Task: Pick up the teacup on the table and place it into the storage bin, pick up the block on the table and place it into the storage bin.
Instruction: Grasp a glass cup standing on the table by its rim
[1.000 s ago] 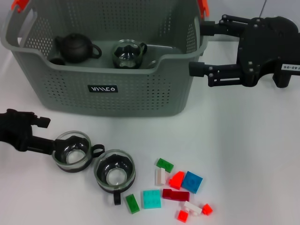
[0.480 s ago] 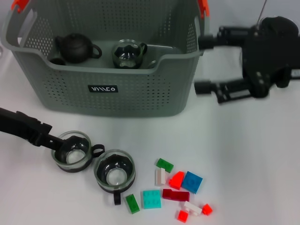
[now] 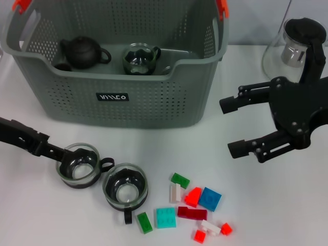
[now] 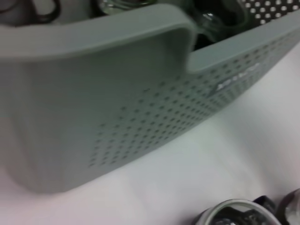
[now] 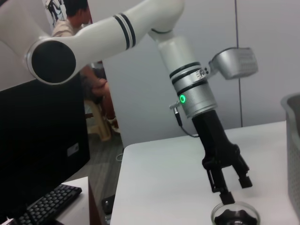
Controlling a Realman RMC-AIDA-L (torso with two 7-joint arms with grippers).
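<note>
At the left teacup [image 3: 78, 165], in front of the storage bin [image 3: 118, 77], the rim is still below the left gripper [image 3: 60, 154]; its fingers must next be lowered over it. The right gripper [image 3: 233, 128] hangs spread.

One piece of lettering shows. The storage bin [image 3: 118, 77] carries a small black label [image 3: 113, 96] low on its front wall, with white letters on it. From the head view the letters stand upside down and I cannot make out a sure word; it looks like five or six characters. In the left wrist view the same label [image 4: 236, 77] shows only as a pale smear on the bin's perforated wall, unreadable. Nothing else on the table bears any writing, number or sign that I can read.
</note>
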